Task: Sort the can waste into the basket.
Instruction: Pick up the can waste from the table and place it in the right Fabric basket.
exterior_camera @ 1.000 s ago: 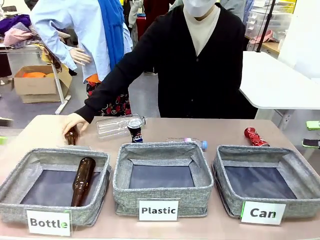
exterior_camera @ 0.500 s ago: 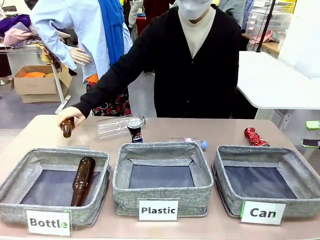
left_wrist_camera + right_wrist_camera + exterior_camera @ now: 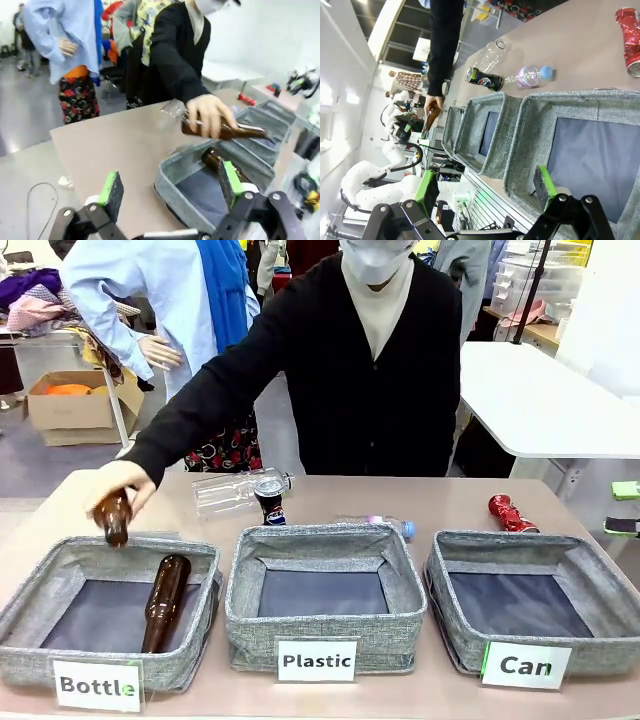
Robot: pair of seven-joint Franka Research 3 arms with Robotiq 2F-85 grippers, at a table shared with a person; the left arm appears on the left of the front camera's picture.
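Since a second earlier, the person's hand [image 3: 125, 480] had lifted a brown bottle [image 3: 113, 518] off the desk [image 3: 440, 498] and brought it just above the back rim of the Bottle bin [image 3: 30, 660], neck tilted downward. The left hand [image 3: 170, 185] was released, its green pads spread wide with nothing between them, poised off to the side of that bin. The right hand [image 3: 486, 184] was also spread and empty, above the front wall of the Can basket [image 3: 590, 650].

A second brown bottle [image 3: 165, 600] lay inside the Bottle bin. The dark can [image 3: 270, 500] stood upright on the desk behind the Plastic bin [image 3: 250, 630], just beside a clear plastic bottle [image 3: 225, 492] lying on its side. The crushed red can [image 3: 510, 513] lay on the desk just behind the Can basket's back rim. Both cans were outside the basket.
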